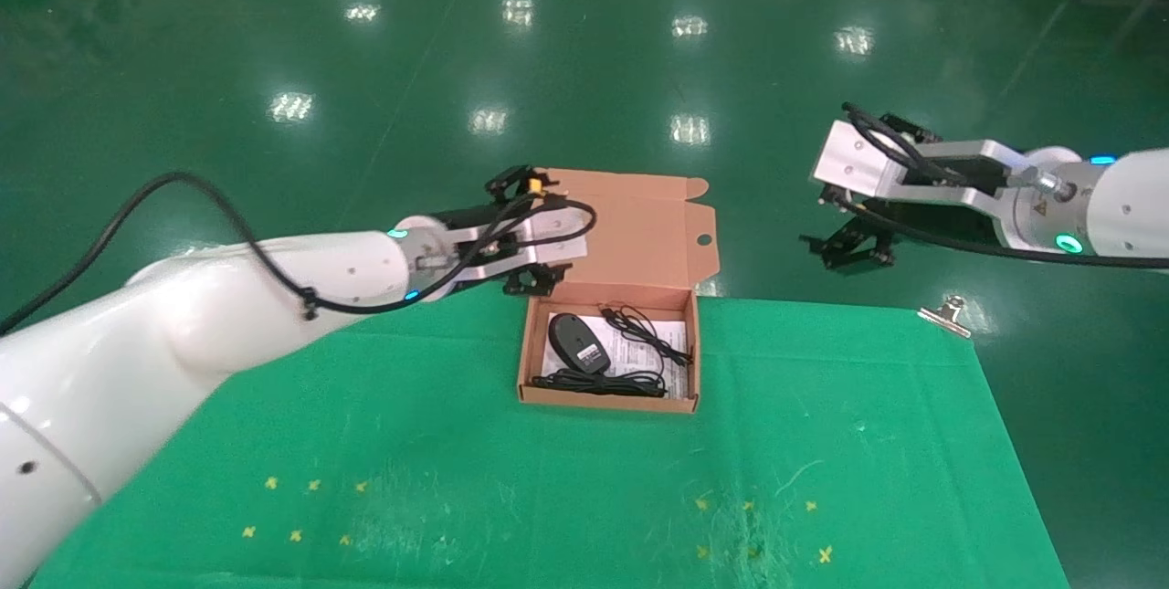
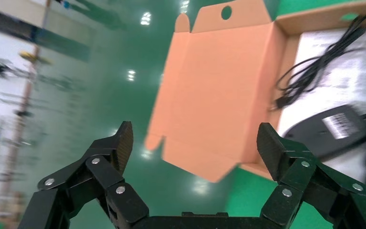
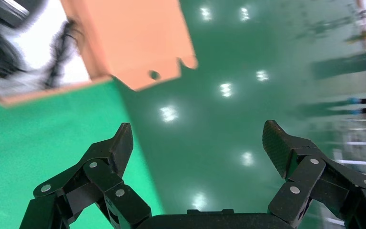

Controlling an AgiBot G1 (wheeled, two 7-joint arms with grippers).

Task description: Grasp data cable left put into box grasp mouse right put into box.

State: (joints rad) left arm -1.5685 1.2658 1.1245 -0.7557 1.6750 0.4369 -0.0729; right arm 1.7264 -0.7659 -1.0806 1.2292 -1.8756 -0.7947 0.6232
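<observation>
Left gripper (image 1: 528, 228), fingers spread wide and empty, hangs beside the salmon-brown cardboard box's (image 1: 534, 335) folded-back lid, at its left edge. Right gripper (image 1: 851, 242), also wide apart and empty, hangs well right of box. Inside box, on white leaflet (image 1: 639, 347): black oval mouse (image 1: 577, 343) w/ cord; bundled black data cable (image 1: 598, 381) at right.
</observation>
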